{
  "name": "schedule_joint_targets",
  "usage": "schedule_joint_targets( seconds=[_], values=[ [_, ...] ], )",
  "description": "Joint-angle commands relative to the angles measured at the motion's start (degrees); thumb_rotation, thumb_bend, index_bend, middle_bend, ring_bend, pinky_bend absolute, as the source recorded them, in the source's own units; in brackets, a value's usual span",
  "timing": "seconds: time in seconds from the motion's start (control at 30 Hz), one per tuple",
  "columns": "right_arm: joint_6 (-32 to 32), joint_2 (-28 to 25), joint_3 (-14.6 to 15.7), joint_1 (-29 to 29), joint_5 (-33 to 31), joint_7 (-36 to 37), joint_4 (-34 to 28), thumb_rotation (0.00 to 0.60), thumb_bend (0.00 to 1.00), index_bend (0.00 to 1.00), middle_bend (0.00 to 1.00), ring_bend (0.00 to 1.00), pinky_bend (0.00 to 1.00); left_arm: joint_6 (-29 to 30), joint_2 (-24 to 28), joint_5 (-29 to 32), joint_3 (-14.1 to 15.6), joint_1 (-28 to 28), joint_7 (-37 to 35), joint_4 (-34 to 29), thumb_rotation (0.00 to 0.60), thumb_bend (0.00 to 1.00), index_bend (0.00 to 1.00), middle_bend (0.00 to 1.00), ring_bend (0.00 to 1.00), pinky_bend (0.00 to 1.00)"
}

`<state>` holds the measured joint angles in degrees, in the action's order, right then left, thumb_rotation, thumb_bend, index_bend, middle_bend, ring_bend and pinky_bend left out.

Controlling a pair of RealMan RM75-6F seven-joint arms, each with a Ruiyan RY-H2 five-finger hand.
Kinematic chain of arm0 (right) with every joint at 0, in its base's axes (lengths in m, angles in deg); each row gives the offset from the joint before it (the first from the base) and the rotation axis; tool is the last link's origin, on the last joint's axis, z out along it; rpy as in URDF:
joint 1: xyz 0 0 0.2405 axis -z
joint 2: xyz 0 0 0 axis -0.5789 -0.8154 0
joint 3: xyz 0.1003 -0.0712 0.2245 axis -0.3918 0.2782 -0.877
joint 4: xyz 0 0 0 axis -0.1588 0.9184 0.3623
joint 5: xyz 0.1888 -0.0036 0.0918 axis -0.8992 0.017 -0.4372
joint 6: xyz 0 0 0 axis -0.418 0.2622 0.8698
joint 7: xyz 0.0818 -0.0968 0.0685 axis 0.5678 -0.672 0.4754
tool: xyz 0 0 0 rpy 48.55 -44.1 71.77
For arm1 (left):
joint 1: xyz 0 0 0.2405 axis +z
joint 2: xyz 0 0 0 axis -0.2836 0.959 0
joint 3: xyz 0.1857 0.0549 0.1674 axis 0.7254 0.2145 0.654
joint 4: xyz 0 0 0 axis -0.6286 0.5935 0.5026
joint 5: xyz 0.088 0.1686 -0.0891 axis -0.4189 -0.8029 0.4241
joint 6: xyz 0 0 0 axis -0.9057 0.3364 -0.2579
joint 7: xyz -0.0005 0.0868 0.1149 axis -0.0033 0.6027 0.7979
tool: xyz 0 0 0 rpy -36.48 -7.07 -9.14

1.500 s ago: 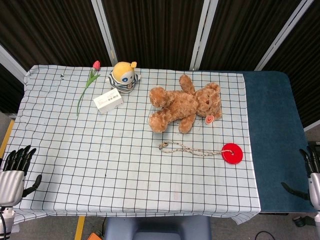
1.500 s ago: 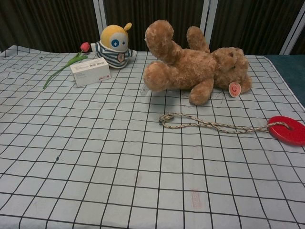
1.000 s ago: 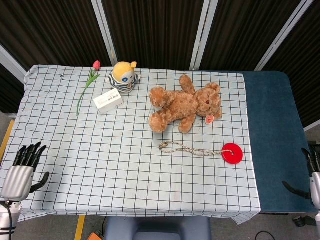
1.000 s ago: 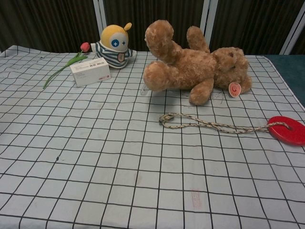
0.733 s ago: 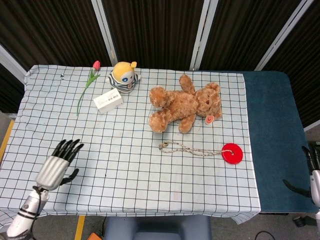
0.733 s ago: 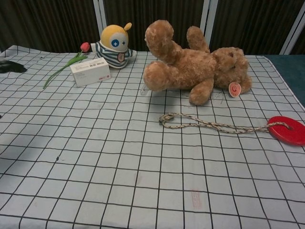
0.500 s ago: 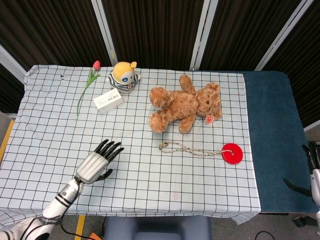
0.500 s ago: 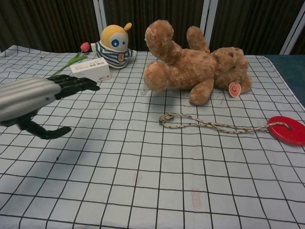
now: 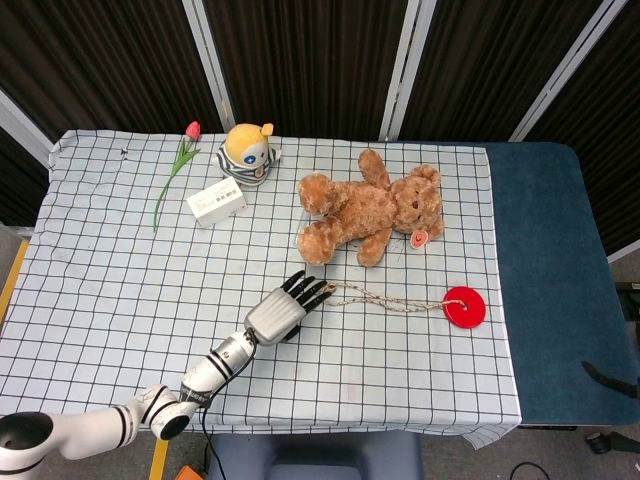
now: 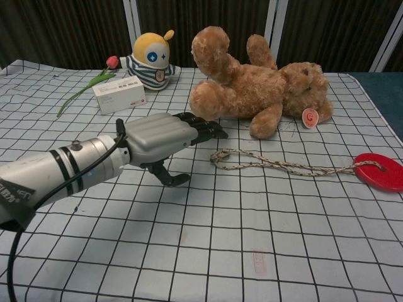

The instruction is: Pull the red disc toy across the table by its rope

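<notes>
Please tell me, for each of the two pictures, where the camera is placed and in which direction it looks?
Head view: sits high above the near edge, looking steeply down on the table; shows the left hand and its whole forearm.
Chest view: sits low at the near edge, looking across towards the dark panels; shows the left hand large.
Both share the left hand, rope, red disc and teddy bear.

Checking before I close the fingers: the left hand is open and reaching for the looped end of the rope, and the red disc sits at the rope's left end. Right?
Not quite. The red disc sits at the right end of the rope, as the head view shows. The left hand is indeed open and reaching for the looped end.
</notes>
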<state>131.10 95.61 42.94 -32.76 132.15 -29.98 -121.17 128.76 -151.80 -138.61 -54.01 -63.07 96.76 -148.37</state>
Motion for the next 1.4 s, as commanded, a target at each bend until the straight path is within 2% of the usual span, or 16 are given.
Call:
schedule_joint_targets(
  seconds=[0.03, 0.3, 0.63, 1.13, 1.4],
  values=[
    [-0.25, 0.09, -0.09, 0.08, -0.26, 0.44, 0.42, 0.600, 0.03, 0.00, 0.00, 0.00, 0.00, -0.22, -2.89, 1.14, -1.03, -2.49, 1.06, 3.83, 0.600, 0.42, 0.00, 0.00, 0.00, 0.04],
    [-0.34, 0.20, -0.20, 0.06, -0.14, 0.87, 0.86, 0.600, 0.03, 0.00, 0.00, 0.00, 0.00, -1.93, -7.16, 1.75, 0.19, -6.62, 0.78, 13.69, 0.600, 0.43, 0.00, 0.00, 0.00, 0.05],
    [-1.01, 0.12, -0.38, -0.09, -0.54, 0.56, 0.84, 0.600, 0.03, 0.00, 0.00, 0.00, 0.00, -1.48, -9.31, 1.66, 2.18, -8.84, -2.51, 19.26, 0.600, 0.43, 0.08, 0.00, 0.00, 0.06],
    [-2.17, 0.63, -0.30, -0.15, -1.19, 0.49, 1.49, 0.600, 0.03, 0.00, 0.00, 0.00, 0.00, 0.42, -13.08, 0.81, 4.63, -10.70, -7.00, 26.23, 0.600, 0.45, 0.30, 0.02, 0.00, 0.08],
    [-2.79, 0.93, -0.34, -0.26, -1.48, 0.71, 2.04, 0.600, 0.03, 0.00, 0.00, 0.00, 0.00, 1.50, -12.81, 0.81, 5.36, -10.82, -7.00, 26.86, 0.600, 0.47, 0.52, 0.04, 0.00, 0.08]
  ],
)
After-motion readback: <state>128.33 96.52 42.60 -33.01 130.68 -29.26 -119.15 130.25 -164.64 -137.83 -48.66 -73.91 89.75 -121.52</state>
